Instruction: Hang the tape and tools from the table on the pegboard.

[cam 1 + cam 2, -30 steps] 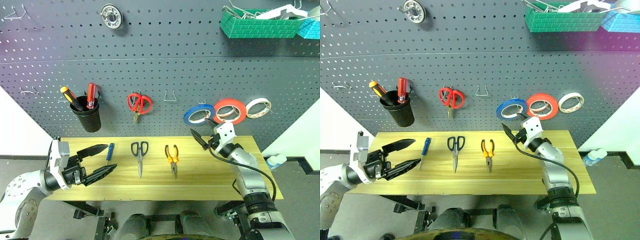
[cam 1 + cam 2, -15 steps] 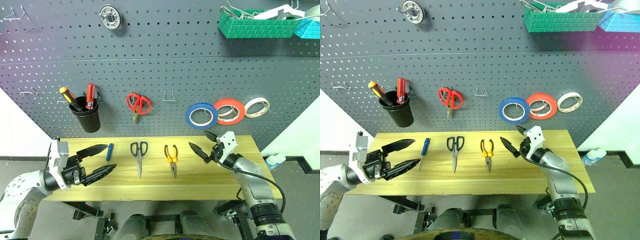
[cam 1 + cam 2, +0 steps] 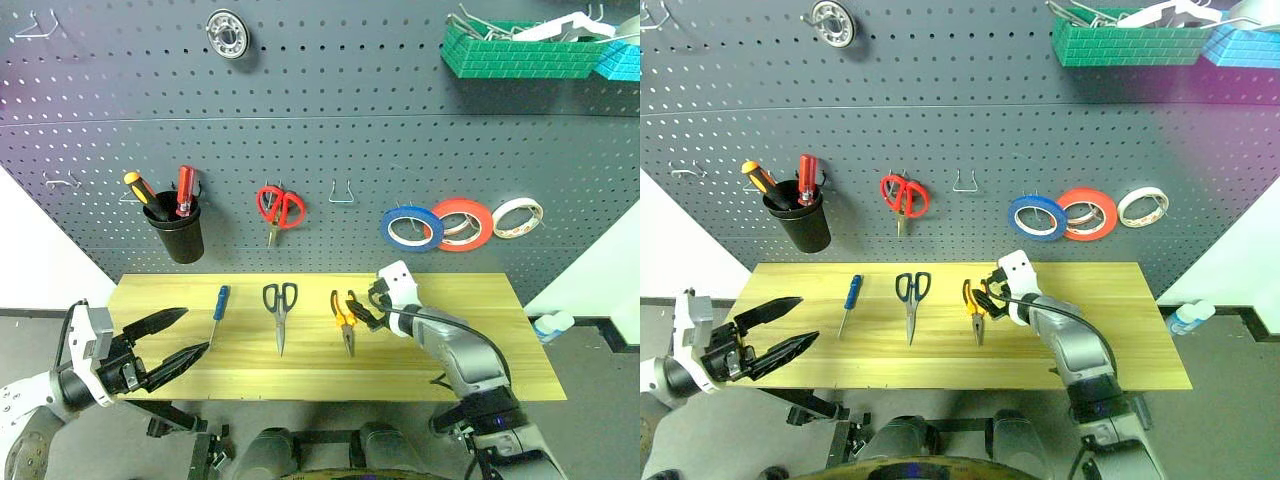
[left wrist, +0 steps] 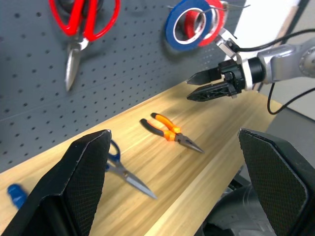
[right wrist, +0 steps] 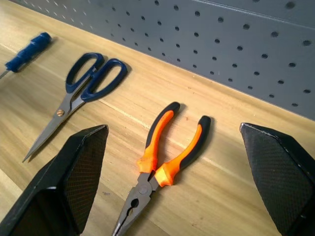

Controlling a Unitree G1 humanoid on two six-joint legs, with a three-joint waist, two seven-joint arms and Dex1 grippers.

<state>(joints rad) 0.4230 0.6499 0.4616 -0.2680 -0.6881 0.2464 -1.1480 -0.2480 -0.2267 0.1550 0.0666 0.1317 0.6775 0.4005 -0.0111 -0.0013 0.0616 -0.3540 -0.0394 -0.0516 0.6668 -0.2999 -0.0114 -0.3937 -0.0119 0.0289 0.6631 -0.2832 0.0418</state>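
Tape (image 3: 411, 228): blue roll hanging on the pegboard (image 3: 320, 130), beside the red roll (image 3: 462, 223).
Pliers (image 3: 344, 316), scissors (image 3: 279, 310), screwdriver (image 3: 217, 309): flat on the counter (image 3: 500, 340).
Right tool (image 3: 362, 310): fingers apart, just over the pliers' handles.
Left tool (image 3: 170, 338): fingers apart, at the counter's left edge, empty.

Both arms are silver-grey metal with rounded joints. Each ends in a white block wrist and a gripper of two black, tapering, textured fingers: right gripper (image 3: 362, 308), left gripper (image 3: 172, 335). A black cable loops along the right forearm.
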